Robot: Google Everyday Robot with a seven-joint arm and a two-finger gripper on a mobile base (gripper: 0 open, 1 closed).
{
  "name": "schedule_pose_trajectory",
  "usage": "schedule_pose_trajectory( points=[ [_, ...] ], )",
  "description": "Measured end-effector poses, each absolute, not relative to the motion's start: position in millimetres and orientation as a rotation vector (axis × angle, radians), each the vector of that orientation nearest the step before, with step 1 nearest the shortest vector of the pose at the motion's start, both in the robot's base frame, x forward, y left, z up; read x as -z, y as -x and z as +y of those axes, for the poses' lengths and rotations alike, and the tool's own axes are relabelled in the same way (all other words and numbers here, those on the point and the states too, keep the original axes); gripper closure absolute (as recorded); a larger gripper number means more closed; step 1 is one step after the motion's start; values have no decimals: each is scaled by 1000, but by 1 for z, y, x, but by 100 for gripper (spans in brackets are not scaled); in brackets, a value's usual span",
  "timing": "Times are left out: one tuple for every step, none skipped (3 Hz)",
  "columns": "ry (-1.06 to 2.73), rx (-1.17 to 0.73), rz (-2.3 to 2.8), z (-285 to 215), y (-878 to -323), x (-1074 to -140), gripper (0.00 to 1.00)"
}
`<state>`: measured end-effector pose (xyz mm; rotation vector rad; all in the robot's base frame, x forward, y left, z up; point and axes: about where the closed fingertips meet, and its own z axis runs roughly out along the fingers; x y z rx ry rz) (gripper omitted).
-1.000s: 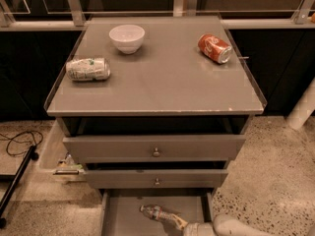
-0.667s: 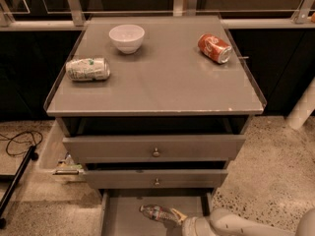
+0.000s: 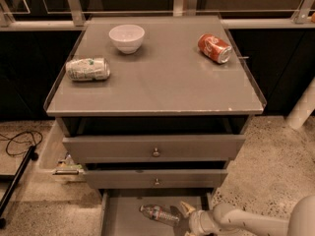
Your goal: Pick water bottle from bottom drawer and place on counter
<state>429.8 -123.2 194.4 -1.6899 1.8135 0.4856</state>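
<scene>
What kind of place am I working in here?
Likely a lab or office test setup: drawer cabinet, speckled floor, cable. Gripper is low at the bottom drawer, by the water bottle.

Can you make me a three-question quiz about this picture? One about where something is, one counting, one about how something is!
1. Where is the gripper? A on the floor B beside the water bottle in the bottom drawer C behind the cabinet
2. How many cans lie on the counter? A one B four C two
3. The bottom drawer is: A pulled open B shut C missing
Answers: B, it sits by the bottle; C, a red can and a silver-green can; A, its tray sticks out.
</scene>
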Motion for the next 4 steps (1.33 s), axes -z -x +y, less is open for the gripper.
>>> schedule_pose_trajectory(
  points=[
    [1634,-435,1847,-144,-444,-181,0],
    [1634,-435,1847,-144,-444,-181,0],
    [1632,-430,1819,-134,-439,-181,0],
    [1613,-435,1784,-122,-439,-183,0]
  ],
)
